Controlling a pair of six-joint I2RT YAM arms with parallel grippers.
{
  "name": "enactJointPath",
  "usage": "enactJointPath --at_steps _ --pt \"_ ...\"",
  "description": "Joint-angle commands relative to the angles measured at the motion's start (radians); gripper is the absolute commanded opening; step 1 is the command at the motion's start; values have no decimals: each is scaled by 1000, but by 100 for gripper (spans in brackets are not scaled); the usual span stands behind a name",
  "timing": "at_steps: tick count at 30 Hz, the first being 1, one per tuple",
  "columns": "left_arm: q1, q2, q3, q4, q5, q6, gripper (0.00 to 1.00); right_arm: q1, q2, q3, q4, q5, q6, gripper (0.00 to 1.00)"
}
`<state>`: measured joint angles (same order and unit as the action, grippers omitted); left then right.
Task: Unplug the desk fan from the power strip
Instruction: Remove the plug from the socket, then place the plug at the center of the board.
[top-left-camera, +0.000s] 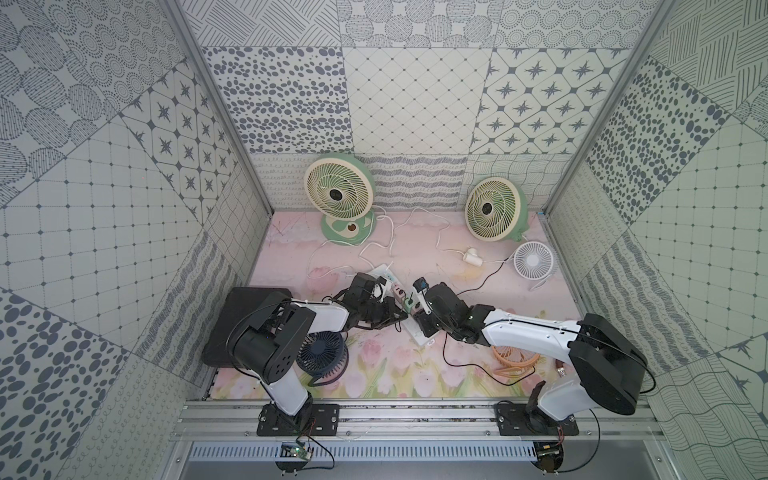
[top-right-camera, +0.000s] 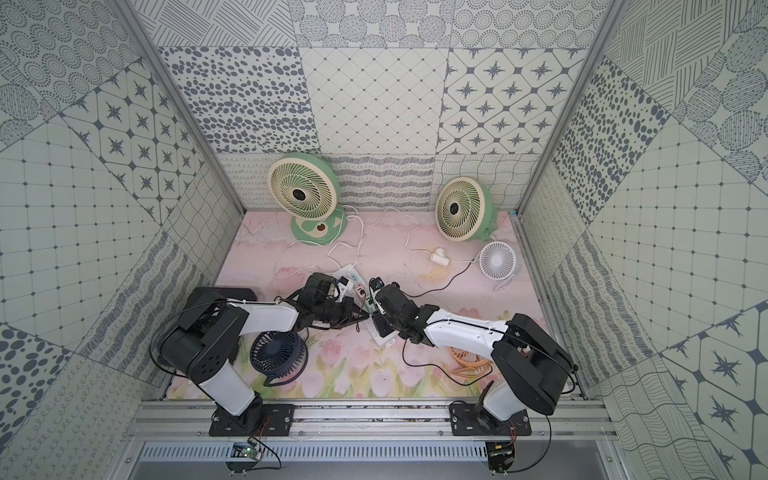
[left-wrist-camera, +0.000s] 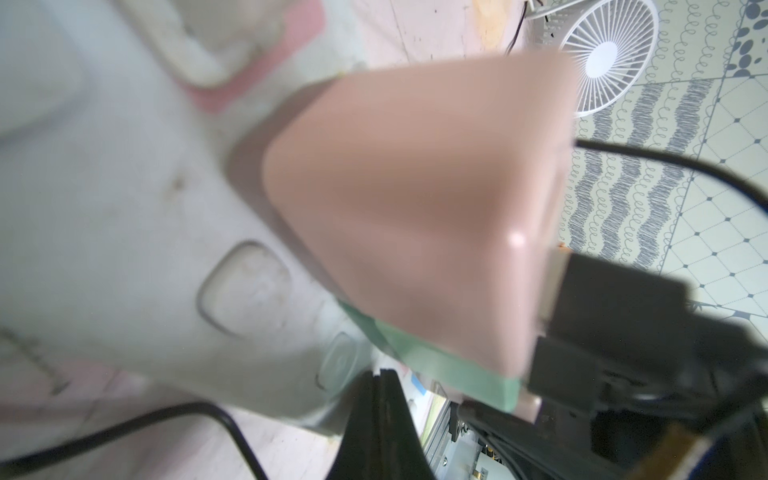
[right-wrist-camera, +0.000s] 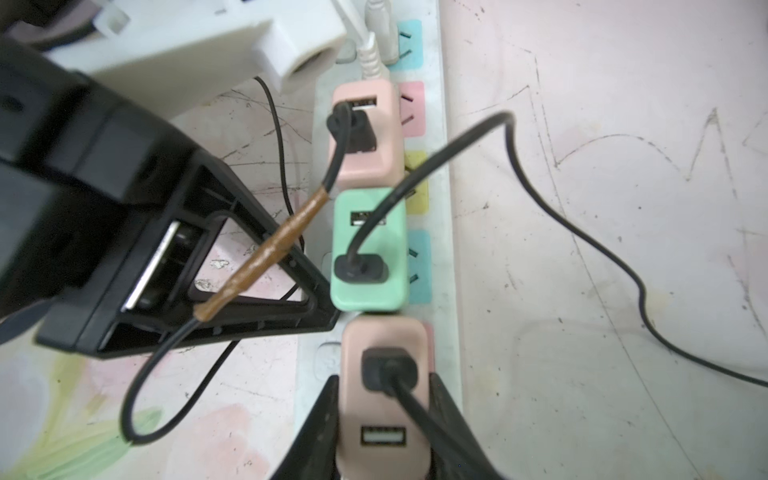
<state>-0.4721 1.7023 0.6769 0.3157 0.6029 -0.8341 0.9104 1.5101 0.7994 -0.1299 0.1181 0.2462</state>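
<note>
On floral pink table (top-left-camera: 532, 316): green desk fan (top-left-camera: 338, 193) upper centre, second green fan (top-left-camera: 494, 208) right of it, small white fan (top-left-camera: 534, 260) at right, power strip (top-left-camera: 384, 273) centre, navy fan (top-left-camera: 322, 353) lower left, orange fan (top-left-camera: 513, 357) lower right.

power strip (right-wrist-camera: 444, 249): white plastic, scuffed, grimy. green USB adapter (right-wrist-camera: 349, 199), pink USB adapter (right-wrist-camera: 357, 415): smooth satin plastic. floral mat (right-wrist-camera: 582, 291): matt, scratched, probably vinyl. cable wrap (right-wrist-camera: 266, 253): rough brown tape.
</note>
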Motion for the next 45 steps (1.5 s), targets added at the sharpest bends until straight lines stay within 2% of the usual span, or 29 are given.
enactJointPath --at_steps 1,3,7,9,10,14,17,19,22,25,30,33,37,41,45 --pt "-2 11 -14 -87 -54 10 0 63 24 71 20 116 -28 1" --pt "-2 15 -13 -87 -53 11 0 66 40 76 1 130 -17 1" --pt "-2 20 -10 -89 -54 14 0 -20 -14 -15 105 -18 57 1" --pt "-3 22 -10 -89 -53 16 0 -34 -40 -48 159 -43 60 1" --pt "-2 22 -9 -91 -53 16 0 -28 -41 -47 157 -36 48 1" --pt "-2 30 -2 -95 -51 17 0 65 12 23 65 127 -37 1" --pt "-2 33 0 -96 -52 18 0 87 38 50 10 208 -54 1" --pt "-2 32 0 -99 -53 20 0 74 17 29 22 195 -43 0" --pt "-2 32 1 -102 -53 20 0 15 -45 -41 109 65 6 0" --pt "-2 30 1 -107 -55 21 0 8 -76 -63 143 27 17 1" --pt "-3 32 7 -111 -55 23 0 66 -61 -7 45 136 -31 1" --pt "-3 30 9 -116 -56 23 0 59 -96 -26 39 137 -27 1" --pt "-1 25 10 -121 -55 26 0 -19 -210 -82 36 79 21 1" --pt "-3 13 12 -137 -57 32 0 -179 -368 -146 -17 -12 110 2" --pt "-1 -13 9 -152 -66 35 0 -327 -450 -169 -122 -72 170 2"
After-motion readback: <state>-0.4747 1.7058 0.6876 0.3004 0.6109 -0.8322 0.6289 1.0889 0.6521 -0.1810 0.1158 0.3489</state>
